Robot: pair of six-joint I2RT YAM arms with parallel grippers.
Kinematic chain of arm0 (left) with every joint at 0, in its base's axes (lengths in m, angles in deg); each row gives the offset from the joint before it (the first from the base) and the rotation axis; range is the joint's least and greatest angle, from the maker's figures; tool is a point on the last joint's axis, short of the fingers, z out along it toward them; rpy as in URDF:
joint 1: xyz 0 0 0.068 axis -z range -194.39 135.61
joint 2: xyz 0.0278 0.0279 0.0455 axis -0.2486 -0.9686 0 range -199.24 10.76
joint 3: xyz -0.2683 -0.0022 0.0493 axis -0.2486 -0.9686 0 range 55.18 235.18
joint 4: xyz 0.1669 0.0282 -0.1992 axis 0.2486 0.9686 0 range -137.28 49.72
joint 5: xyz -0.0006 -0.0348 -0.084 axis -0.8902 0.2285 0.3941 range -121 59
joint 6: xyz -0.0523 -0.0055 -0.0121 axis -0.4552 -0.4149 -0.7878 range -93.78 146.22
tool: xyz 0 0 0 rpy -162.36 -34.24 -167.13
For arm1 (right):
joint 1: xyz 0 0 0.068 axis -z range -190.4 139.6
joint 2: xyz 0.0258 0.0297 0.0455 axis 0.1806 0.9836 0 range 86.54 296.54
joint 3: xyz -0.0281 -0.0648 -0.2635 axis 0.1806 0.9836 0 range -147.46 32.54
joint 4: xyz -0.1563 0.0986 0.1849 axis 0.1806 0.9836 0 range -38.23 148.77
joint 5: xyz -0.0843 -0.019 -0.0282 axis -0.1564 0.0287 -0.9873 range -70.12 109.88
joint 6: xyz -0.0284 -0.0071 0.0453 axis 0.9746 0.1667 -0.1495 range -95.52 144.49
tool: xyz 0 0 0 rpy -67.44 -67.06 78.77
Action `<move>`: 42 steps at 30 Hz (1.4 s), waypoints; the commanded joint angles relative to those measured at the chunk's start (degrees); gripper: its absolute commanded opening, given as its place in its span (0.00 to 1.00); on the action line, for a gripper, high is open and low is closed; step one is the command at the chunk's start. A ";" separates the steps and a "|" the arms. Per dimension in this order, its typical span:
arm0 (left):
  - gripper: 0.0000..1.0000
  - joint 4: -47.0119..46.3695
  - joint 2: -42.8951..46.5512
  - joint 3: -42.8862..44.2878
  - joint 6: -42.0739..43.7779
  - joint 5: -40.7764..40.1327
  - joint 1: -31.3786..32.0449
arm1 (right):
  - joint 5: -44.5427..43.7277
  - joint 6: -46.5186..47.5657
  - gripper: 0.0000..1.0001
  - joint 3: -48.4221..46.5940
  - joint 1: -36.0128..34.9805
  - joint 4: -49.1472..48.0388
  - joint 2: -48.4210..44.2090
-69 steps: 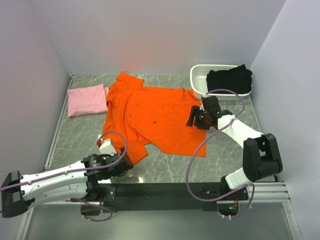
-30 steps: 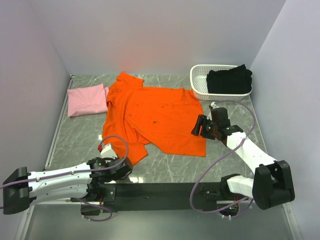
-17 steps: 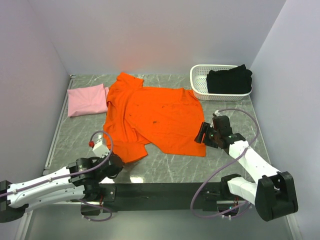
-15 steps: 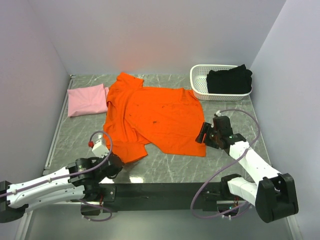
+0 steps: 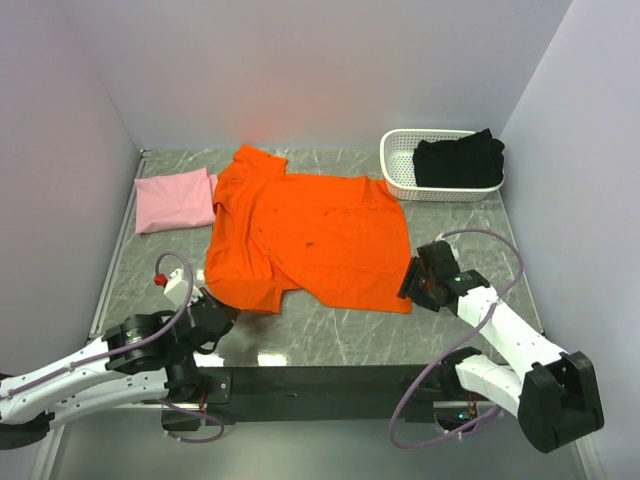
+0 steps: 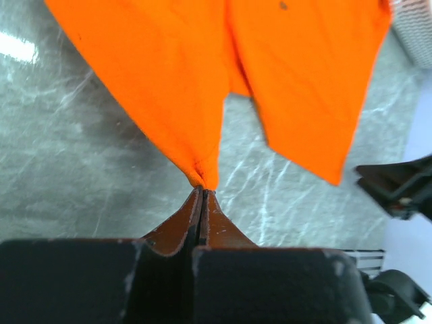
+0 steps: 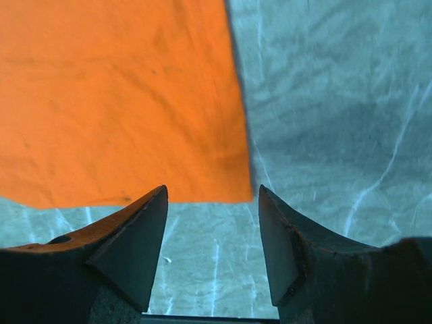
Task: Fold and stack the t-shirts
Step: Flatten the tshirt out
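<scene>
The bright orange t-shirt (image 5: 305, 230) lies spread on the marble table (image 5: 330, 335). My left gripper (image 5: 218, 312) is at its near left corner. In the left wrist view that gripper (image 6: 202, 191) is shut on a pinched point of the orange t-shirt (image 6: 202, 101), and the cloth fans out beyond the tips. My right gripper (image 5: 412, 282) sits at the shirt's near right corner. Seen from the right wrist, it (image 7: 212, 194) is open, and the orange t-shirt's (image 7: 121, 101) corner lies just beyond the tips with nothing between them. A folded pale pink t-shirt (image 5: 175, 200) lies far left. The black t-shirt (image 5: 458, 160) sits in the basket.
A white slotted basket (image 5: 398, 178) stands at the far right corner against the walls. Grey walls close in the table on the left, back and right. The black mounting rail (image 5: 320, 382) runs along the near edge.
My left arm rose with the shirt's corner, drawing out the folded flap at the near left. My right gripper slid nearer along the right edge to the near corner.
</scene>
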 commanded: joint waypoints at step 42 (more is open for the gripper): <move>0.01 -1.34 5.60 2.64 9.27 7.98 0.30 | -11.58 -14.27 0.00 -3.65 -11.99 23.82 -9.35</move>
